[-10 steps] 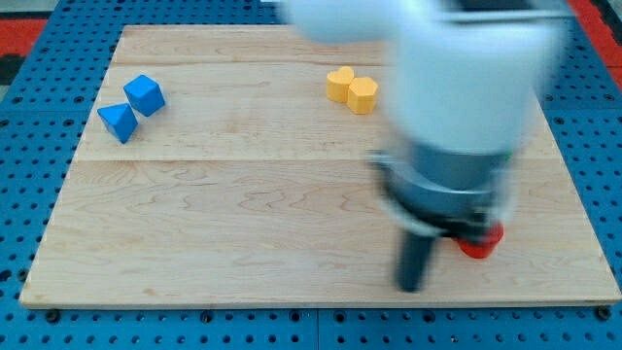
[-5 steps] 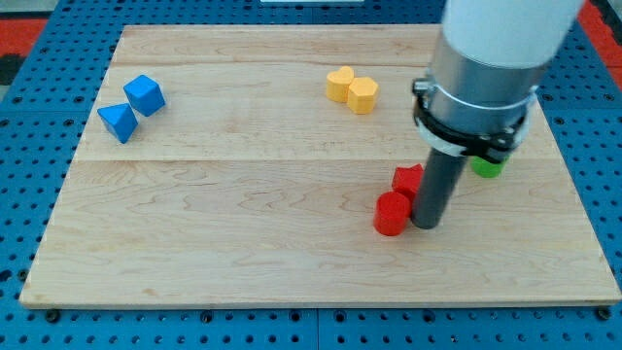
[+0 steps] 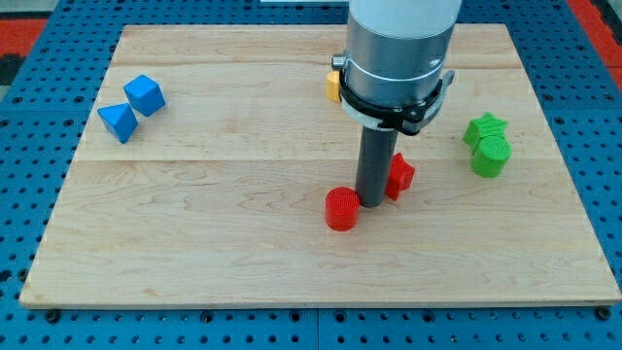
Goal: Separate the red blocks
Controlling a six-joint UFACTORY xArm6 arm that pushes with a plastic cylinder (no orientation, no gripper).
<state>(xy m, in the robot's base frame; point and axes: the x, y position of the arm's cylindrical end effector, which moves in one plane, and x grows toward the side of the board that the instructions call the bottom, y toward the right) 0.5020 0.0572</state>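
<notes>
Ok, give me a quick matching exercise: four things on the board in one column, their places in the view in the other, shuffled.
1. red cylinder block
2. two blue blocks
3. two green blocks
4. red star-like block

A. view's right side
B. just right of my tip
C. view's upper left
D. just left of my tip

Pairs: 1-D, 2-C, 3-A, 4-B

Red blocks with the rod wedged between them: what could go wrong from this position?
My tip sits between the red cylinder and the other red block, close to both, so a sideways push may drag both along. Pushing toward the view's right could drive that block toward the green blocks. The arm also hides most of the yellow block.
</notes>
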